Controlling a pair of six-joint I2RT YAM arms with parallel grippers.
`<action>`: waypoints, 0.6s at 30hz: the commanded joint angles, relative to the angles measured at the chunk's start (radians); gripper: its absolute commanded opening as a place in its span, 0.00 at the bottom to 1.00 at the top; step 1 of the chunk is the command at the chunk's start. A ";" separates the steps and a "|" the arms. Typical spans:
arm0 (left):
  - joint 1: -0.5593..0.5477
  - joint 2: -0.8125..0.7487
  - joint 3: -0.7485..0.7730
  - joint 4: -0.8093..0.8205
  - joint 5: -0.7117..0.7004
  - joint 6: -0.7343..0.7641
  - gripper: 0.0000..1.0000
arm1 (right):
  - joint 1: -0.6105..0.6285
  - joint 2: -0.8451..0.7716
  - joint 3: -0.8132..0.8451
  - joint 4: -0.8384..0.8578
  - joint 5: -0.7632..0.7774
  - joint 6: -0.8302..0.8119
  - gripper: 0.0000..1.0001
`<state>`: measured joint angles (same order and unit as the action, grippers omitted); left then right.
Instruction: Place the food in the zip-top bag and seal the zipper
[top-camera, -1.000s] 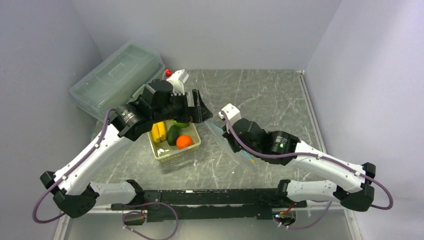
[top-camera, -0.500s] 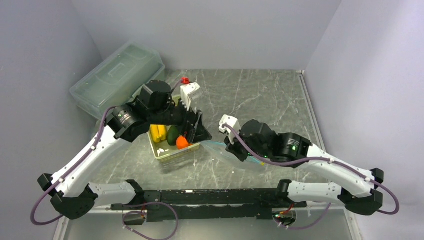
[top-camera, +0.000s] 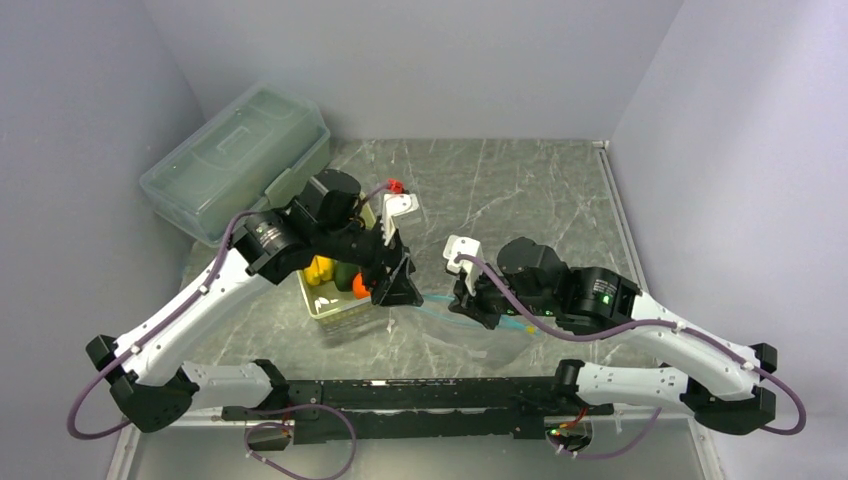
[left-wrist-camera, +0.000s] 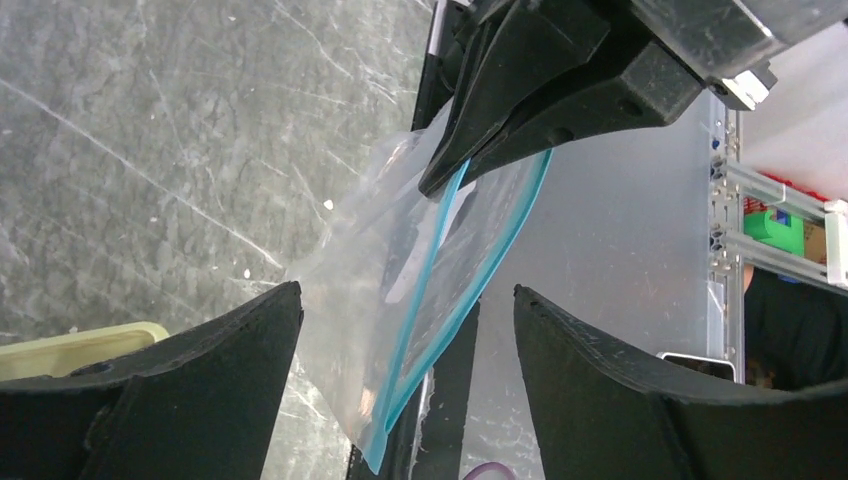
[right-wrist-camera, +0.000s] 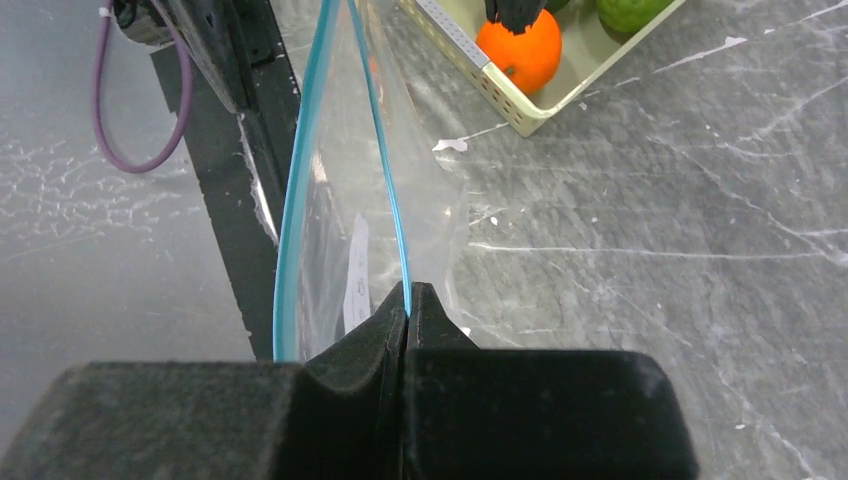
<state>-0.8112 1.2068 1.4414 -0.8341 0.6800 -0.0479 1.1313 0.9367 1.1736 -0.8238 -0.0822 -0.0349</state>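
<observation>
One bag (right-wrist-camera: 425, 190): clear, crinkly plastic with a teal zipper (right-wrist-camera: 288, 215) along the mouth. The two zipper tracks stand apart, so the mouth is unsealed. A pale printed patch shows on the bag wall; the writing is too small to read. White marks on the basket's (right-wrist-camera: 468, 58) near wall are not legible either.

Position: the bag sits by the middle of the desk's (top-camera: 520, 190) near edge, just right of the basket and between the two grippers.

Right gripper (right-wrist-camera: 408, 300): jaws closed, pinching one zipper track near the middle of the mouth.

Left gripper (top-camera: 398, 290): jaws spread wide, nothing held. In its wrist view the bag mouth lies ahead, between the fingers and apart from both.

Counts:
- 1 bag, 1 basket, 1 lidded box (top-camera: 235, 155) at the far left corner.
- Food, all in the basket: 1 orange (right-wrist-camera: 520, 50) at the corner nearest the bag, 1 light green round piece (right-wrist-camera: 625, 12), 1 dark green piece (top-camera: 346, 276).
- Yellow pieces (top-camera: 320, 268): number unclear, partly under the left arm.
</observation>
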 joint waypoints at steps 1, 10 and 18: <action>-0.038 0.014 0.004 0.010 0.036 0.089 0.81 | -0.001 -0.032 0.013 0.051 -0.039 -0.003 0.00; -0.118 0.072 0.035 -0.006 -0.083 0.107 0.72 | -0.001 -0.013 0.026 0.062 -0.073 0.006 0.00; -0.123 0.077 0.053 0.002 -0.119 0.113 0.65 | -0.001 -0.027 0.002 0.072 -0.080 0.015 0.00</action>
<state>-0.9245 1.2861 1.4487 -0.8429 0.5903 0.0212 1.1290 0.9268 1.1736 -0.8124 -0.1402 -0.0235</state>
